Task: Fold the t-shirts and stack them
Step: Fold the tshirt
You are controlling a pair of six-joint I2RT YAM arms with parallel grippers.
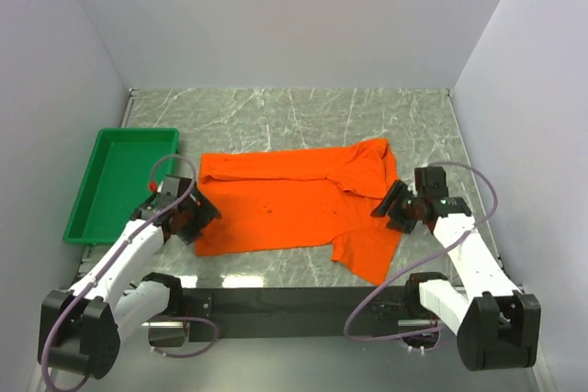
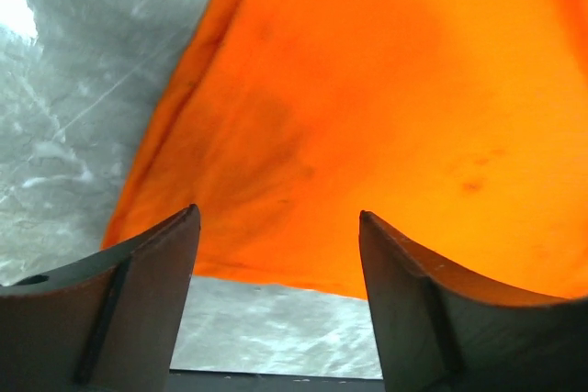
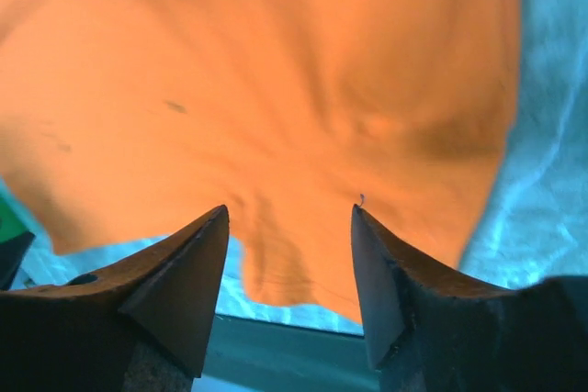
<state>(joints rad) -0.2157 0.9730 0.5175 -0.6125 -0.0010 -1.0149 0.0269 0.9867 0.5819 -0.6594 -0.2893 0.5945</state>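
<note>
The orange t-shirt point(image 1: 294, 204) lies mostly flat, its far side and far sleeve folded in, across the middle of the marble table, one sleeve sticking out toward the near right. My left gripper point(image 1: 204, 216) is open and empty at the shirt's left edge; in the left wrist view the shirt point(image 2: 367, 117) fills the view beyond the open gripper point(image 2: 278, 218). My right gripper point(image 1: 388, 201) is open and empty at the shirt's right side; in the right wrist view the cloth point(image 3: 276, 89) lies beyond the open gripper point(image 3: 290, 213).
A green tray point(image 1: 118, 181) stands at the left of the table, beside the left arm. White walls enclose the table on three sides. A dark rail point(image 1: 294, 300) runs along the near edge between the arm bases.
</note>
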